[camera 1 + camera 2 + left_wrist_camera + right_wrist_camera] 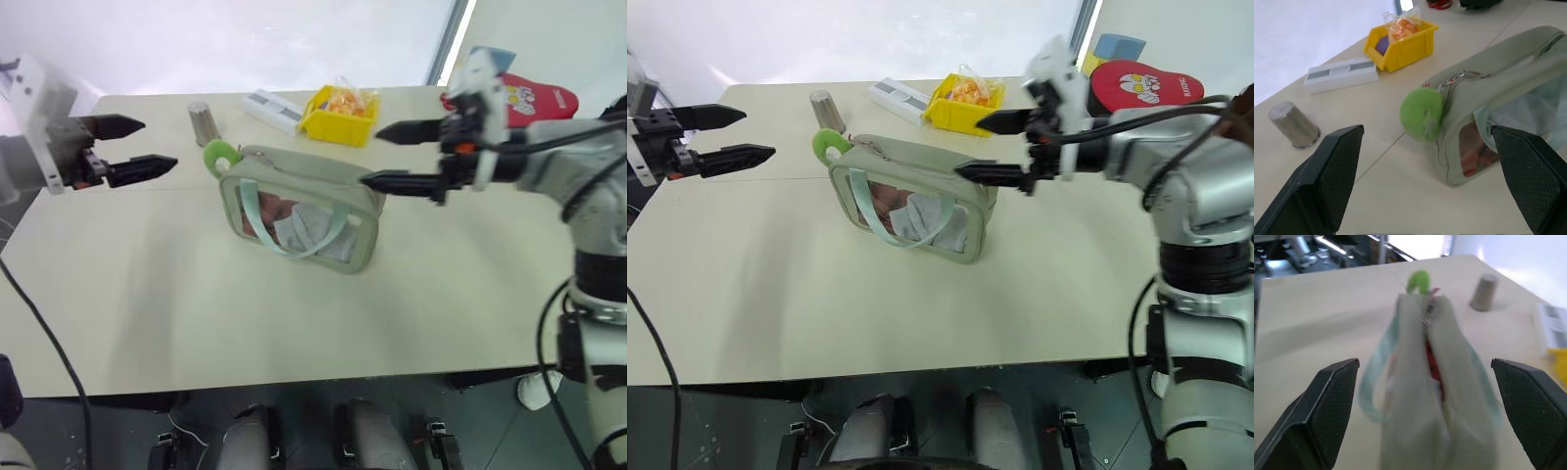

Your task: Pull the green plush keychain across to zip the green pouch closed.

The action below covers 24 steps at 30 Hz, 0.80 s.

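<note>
**Pouch unzipped, both arms poised at its ends**

The soft sage green pouch (pixel 299 209), clear-fronted, sits mid-desk (pixel 196 313), its zipper gaping. The fuzzy lime green plush keychain (pixel 219 155) hangs at its left end. The left gripper (pixel 132 147) and right gripper (pixel 392 157) hover level, fingers spread wide, holding nothing. Behind stand a steel cup (pixel 202 122) and yellow bin (pixel 338 116).

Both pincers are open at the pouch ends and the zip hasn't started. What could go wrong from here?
The green pouch stands loose on the table; pulling the green plush keychain before the right pincer holds the far end may drag or tip it. The left pincer could also squash the small soft keychain sideways and miss.
</note>
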Available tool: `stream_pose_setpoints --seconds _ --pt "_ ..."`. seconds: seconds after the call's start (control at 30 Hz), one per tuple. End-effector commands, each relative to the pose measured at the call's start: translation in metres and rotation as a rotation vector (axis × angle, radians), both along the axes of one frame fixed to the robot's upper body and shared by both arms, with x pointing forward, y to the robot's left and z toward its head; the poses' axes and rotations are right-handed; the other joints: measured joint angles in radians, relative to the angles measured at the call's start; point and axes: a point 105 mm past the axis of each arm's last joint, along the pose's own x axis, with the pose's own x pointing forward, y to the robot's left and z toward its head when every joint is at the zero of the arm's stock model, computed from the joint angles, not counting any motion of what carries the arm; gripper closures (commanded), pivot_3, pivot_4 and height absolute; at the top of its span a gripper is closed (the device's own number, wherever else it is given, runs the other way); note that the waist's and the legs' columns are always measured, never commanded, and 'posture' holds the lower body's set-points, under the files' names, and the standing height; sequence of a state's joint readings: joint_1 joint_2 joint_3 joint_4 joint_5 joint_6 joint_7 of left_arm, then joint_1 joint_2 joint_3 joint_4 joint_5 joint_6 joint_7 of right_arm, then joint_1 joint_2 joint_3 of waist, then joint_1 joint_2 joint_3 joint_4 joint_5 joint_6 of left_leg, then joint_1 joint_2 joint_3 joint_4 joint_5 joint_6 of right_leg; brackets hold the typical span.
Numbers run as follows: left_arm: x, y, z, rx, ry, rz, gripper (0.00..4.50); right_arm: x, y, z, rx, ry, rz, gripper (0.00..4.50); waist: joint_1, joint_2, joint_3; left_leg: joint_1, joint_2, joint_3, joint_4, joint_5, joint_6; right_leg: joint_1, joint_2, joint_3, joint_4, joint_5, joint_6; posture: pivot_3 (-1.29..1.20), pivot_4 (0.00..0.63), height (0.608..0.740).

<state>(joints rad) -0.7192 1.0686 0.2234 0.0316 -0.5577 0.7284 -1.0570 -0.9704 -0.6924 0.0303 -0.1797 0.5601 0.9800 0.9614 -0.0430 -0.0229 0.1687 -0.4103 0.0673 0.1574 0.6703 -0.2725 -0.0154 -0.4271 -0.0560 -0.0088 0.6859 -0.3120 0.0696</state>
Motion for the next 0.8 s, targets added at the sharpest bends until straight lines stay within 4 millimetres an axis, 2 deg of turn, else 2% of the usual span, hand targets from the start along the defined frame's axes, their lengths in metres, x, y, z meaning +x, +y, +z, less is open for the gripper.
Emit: stream_pose_setpoints --seconds 0.03,0.17,0.27,0.3,0.33,0.4,0.57,0.8 --pt "-0.013 -0.024 0.012 0.032 -0.041 -0.083 0.05 -0.001 0.024 -0.001 -0.035 -0.039 -0.007 0.0 0.001 0.0 0.0 0.0 0.0 0.0 0.0 0.0 0.0 0.0 0.0 0.0 0.0 0.0 0.0 0.0 0.15 0.74" --pt "-0.022 -0.045 0.002 0.119 -0.031 -0.156 0.05 0.014 0.039 -0.027 -0.12 -0.053 -0.036 0.0 0.005 0.0 0.0 -0.001 -0.001 0.0 0.0 0.0 0.001 0.0 -0.001 0.0 0.0 0.0 0.0 0.0 0.15 0.74" --pt "-0.022 -0.048 0.0 0.142 -0.038 -0.146 0.05 0.021 0.041 -0.038 -0.175 -0.085 -0.036 0.0 0.003 0.0 0.0 -0.001 -0.001 0.0 0.001 0.0 0.001 0.0 0.0 0.0 0.0 0.0 0.0 0.0 0.15 0.74" --pt "-0.022 -0.047 -0.002 0.155 -0.038 -0.141 0.0 0.019 0.043 -0.038 -0.185 -0.095 -0.014 0.51 0.002 0.0 0.0 -0.001 -0.001 0.0 0.002 0.0 0.001 0.0 0.0 0.0 0.0 0.0 0.0 0.0 0.15 0.74" --pt "-0.023 -0.045 -0.005 0.161 -0.034 -0.137 0.0 0.016 0.044 -0.039 -0.202 -0.105 0.019 0.8 0.002 0.0 0.0 -0.001 -0.001 0.0 0.002 0.0 0.001 0.0 0.0 0.0 0.0 0.0 0.0 0.0 0.15 0.74" --pt "-0.025 -0.043 -0.008 0.161 -0.026 -0.127 0.0 0.014 0.044 -0.039 -0.228 -0.132 0.046 1.87 -0.001 0.0 0.0 0.0 -0.001 0.0 0.002 0.0 0.001 0.0 0.001 0.0 0.0 0.0 0.0 0.0 0.15 0.74" --pt "-0.014 -0.036 -0.004 0.16 -0.091 -0.04 0.0 0.019 0.045 -0.044 -0.309 -0.23 0.086 4.45 0.0 0.0 0.0 0.0 0.0 0.0 0.003 0.0 0.001 0.0 0.002 0.0 0.0 0.0 0.0 0.0 0.15 0.74" --pt "-0.013 -0.028 0.005 0.167 -0.125 -0.006 0.0 0.034 0.051 -0.024 -0.377 -0.524 0.215 4.45 -0.002 0.0 0.0 0.0 0.001 0.0 0.006 -0.001 0.001 0.0 0.005 0.002 0.001 0.0 0.0 0.0 0.15 0.74"
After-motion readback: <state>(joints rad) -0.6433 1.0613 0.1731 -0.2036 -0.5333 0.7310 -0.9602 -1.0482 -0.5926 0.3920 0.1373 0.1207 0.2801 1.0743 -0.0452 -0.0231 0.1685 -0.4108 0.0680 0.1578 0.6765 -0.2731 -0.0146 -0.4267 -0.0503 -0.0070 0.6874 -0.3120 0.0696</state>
